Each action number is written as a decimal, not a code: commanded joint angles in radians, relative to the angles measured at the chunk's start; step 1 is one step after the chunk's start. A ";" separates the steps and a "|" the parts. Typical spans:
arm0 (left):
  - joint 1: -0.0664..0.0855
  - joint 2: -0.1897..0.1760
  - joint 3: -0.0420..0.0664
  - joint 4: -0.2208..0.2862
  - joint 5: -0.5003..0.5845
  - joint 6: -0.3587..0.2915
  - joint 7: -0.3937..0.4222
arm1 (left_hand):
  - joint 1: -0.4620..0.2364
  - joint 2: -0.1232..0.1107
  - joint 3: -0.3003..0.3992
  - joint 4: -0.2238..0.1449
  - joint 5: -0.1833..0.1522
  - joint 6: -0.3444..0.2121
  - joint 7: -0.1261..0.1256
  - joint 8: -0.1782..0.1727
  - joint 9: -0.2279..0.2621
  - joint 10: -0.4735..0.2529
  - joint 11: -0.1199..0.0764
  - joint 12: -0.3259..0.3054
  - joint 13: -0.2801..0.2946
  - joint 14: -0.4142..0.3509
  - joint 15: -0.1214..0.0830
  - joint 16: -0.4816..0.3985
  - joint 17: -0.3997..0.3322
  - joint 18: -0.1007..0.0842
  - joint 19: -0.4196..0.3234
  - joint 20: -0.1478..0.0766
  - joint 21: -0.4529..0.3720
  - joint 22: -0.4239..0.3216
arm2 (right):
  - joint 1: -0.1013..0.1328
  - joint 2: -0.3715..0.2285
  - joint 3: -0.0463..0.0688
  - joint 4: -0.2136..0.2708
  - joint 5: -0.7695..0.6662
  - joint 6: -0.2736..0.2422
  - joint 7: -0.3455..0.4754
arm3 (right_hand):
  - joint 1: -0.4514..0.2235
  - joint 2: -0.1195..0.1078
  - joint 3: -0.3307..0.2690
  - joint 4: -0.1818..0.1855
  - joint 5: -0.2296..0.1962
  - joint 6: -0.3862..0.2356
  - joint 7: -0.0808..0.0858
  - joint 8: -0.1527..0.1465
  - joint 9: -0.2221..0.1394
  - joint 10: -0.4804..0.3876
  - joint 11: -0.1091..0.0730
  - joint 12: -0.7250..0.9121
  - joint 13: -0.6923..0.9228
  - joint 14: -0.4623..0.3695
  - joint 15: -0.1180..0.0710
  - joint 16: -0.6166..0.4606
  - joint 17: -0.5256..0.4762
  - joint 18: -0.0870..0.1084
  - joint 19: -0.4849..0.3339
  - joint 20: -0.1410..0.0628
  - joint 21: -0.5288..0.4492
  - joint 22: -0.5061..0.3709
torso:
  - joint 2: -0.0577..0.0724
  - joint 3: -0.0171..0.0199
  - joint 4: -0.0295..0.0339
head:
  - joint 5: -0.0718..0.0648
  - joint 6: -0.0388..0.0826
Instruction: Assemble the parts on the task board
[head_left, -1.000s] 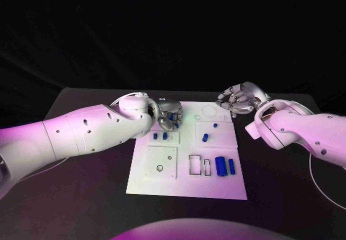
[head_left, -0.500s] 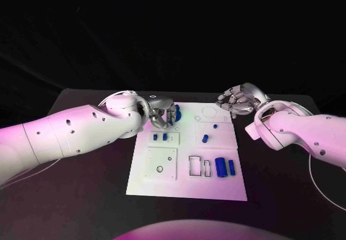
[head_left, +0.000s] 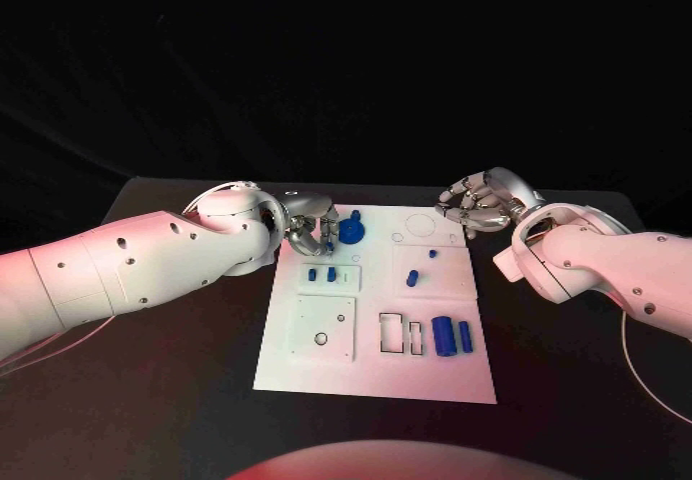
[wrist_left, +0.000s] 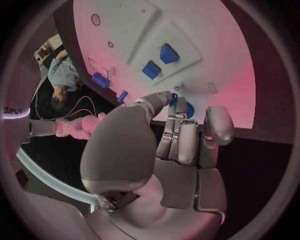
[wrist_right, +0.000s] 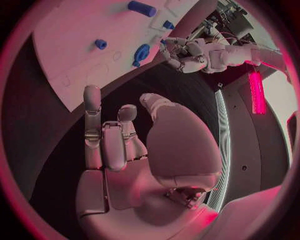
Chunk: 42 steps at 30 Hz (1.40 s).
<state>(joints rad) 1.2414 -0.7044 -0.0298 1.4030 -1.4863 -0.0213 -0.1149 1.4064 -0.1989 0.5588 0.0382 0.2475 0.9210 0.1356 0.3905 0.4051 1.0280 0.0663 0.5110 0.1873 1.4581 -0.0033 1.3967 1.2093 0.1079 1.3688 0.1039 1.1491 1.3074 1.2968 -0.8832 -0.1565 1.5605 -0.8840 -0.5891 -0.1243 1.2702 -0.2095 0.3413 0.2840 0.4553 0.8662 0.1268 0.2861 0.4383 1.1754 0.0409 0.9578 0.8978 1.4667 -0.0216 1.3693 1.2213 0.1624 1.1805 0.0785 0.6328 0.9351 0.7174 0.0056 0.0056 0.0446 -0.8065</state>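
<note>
At the far left corner of the task board, the left hand is seen with its fingers beside a blue ring-shaped part, which rests on the board surface. Nearer than that part, two small blue parts stand in a recessed panel of the board. Toward the board's middle, a small blue peg is seated in a second panel. Along the board's right side, two larger blue cylinders lie side by side. Beyond the board's far right corner, the right hand is held off the board, fingers curled in with nothing visible between them.
</note>
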 joint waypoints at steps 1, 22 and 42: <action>-0.001 0.000 0.001 -0.001 0.023 0.015 0.003 | -0.010 0.002 0.000 -0.006 0.002 -0.001 0.002 -0.004 -0.001 0.003 0.001 -0.003 -0.001 0.005 0.000 0.000 -0.001 -0.020 0.006 -0.002 -0.002 0.132 | -0.001 0.001 0.000 0.001 -0.024 0.001 0.002 | 0.000 -0.012 0.003 0.000 0.004 -0.002 -0.002 0.005 0.002 0.006 0.000 -0.003 -0.001 0.004 -0.007 -0.006 -0.001 0.017 0.005 0.001 -0.006 -0.001 | 0.001 -0.0004 -0.0011 | 0.002 0.000; -0.001 0.001 0.000 -0.013 0.049 0.060 -0.006 | -0.013 0.005 -0.001 -0.006 0.000 0.001 0.002 -0.005 0.000 0.006 0.001 -0.005 -0.001 0.004 0.000 0.000 -0.002 -0.019 0.005 -0.001 -0.004 0.132 | -0.001 0.001 0.000 0.001 -0.027 0.001 0.001 | 0.000 -0.012 0.003 0.000 0.004 -0.002 -0.002 0.005 0.002 0.006 0.000 -0.003 -0.001 0.004 -0.007 -0.006 -0.001 0.017 0.005 0.001 -0.006 -0.001 | 0.001 -0.0002 -0.0014 | 0.001 -0.007; -0.004 0.015 -0.001 -0.033 0.039 0.067 -0.012 | -0.018 0.002 -0.006 -0.007 -0.007 -0.001 0.002 -0.010 0.002 0.007 0.002 -0.008 -0.001 0.004 0.000 0.001 -0.001 -0.020 0.005 -0.001 -0.004 0.133 | -0.001 0.001 0.000 0.002 -0.027 0.003 0.001 | -0.001 -0.014 0.006 0.000 0.006 -0.002 -0.002 0.006 0.002 0.007 0.000 -0.002 0.000 0.004 -0.007 -0.006 0.000 0.017 0.006 0.001 -0.007 -0.001 | 0.002 0.0001 -0.0017 | 0.002 -0.007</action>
<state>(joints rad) 1.2385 -0.6920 -0.0310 1.3700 -1.4460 0.0288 -0.1255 1.3986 -0.1989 0.5546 0.0342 0.2439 0.9207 0.1356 0.3851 0.4057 1.0279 0.0664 0.5055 0.1876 1.4580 -0.0033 1.3966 1.2082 0.1082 1.3687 0.1039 1.1490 1.3074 1.2964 -0.8832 -0.1565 1.5610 -0.8993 -0.5893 -0.1251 1.2662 -0.2135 0.3412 0.2841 0.4552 0.8662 0.1268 0.2861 0.4388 1.1754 0.0409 0.9579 0.8980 1.4667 -0.0216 1.3693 1.2215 0.1624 1.1804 0.0786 0.6328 0.9352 0.7185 0.0054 0.0041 0.0467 -0.8126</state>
